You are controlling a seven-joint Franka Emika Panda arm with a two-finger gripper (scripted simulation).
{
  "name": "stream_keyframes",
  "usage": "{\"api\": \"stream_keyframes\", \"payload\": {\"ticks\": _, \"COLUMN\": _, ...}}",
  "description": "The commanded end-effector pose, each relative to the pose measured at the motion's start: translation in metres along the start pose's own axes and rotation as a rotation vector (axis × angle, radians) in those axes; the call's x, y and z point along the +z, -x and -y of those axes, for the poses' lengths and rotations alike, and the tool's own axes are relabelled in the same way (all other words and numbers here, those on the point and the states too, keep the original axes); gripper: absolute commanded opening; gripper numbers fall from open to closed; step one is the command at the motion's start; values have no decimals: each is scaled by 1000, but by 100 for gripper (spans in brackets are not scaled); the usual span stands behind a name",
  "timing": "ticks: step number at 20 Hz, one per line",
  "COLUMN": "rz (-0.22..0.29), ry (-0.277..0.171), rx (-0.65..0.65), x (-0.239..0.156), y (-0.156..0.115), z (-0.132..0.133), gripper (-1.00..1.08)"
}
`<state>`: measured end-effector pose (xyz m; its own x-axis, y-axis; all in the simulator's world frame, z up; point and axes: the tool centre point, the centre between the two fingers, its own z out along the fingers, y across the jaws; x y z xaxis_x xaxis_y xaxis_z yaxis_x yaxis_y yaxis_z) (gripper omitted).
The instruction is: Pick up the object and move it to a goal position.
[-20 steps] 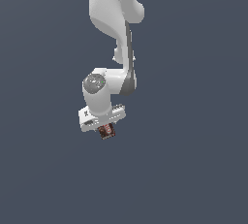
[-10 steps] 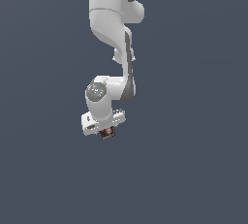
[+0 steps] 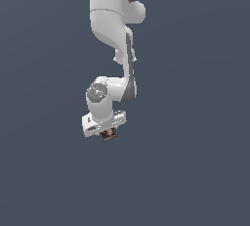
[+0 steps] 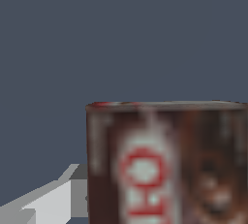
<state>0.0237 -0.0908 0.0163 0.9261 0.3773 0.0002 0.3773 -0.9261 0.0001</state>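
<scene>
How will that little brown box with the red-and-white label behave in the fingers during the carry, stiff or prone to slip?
The box looks flat-sided with straight edges, so it is probably rigid and unlikely to roll. It is tiny beside the gripper, so likely light. Only a small part shows below the hand, so it could twist if jolted; the contact itself is not visible.

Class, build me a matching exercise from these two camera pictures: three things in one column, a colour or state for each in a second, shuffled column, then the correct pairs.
Column 1:
1. the object
2. the gripper
3. the arm

Column 2:
A. white with grey joints, reaching down from the top of the exterior view
B. dark red-brown with a red-and-white label
C. white, shut on the small item held under it

Pairs: 1-B, 2-C, 3-A

The wrist view shows the label close up; its lettering is too blurred to read.
</scene>
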Motion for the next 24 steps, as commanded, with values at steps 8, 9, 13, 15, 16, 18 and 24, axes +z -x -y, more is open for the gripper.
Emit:
{"api": "stream_keyframes", "payload": {"ticks": 8, "rz": 0, "ry": 0, "rx": 0, "x": -9, "y": 2, "z": 0, "gripper": -100}}
{"api": "stream_keyframes", "payload": {"ticks": 9, "rz": 0, "ry": 0, "rx": 0, "x": -12, "y": 3, "z": 1, "gripper": -100}}
{"api": "stream_keyframes", "payload": {"ticks": 13, "rz": 0, "ry": 0, "rx": 0, "x": -30, "y": 7, "z": 1, "gripper": -100}}
{"api": "stream_keyframes", "payload": {"ticks": 15, "rz": 0, "ry": 0, "rx": 0, "x": -43, "y": 10, "z": 2, "gripper": -100}}
{"api": "stream_keyframes", "payload": {"ticks": 16, "rz": 0, "ry": 0, "rx": 0, "x": -50, "y": 11, "z": 2, "gripper": -100}}
{"api": "stream_keyframes", "payload": {"ticks": 18, "rz": 0, "ry": 0, "rx": 0, "x": -66, "y": 15, "z": 3, "gripper": -100}}
{"api": "stream_keyframes", "payload": {"ticks": 24, "rz": 0, "ry": 0, "rx": 0, "x": -127, "y": 28, "z": 5, "gripper": -100}}
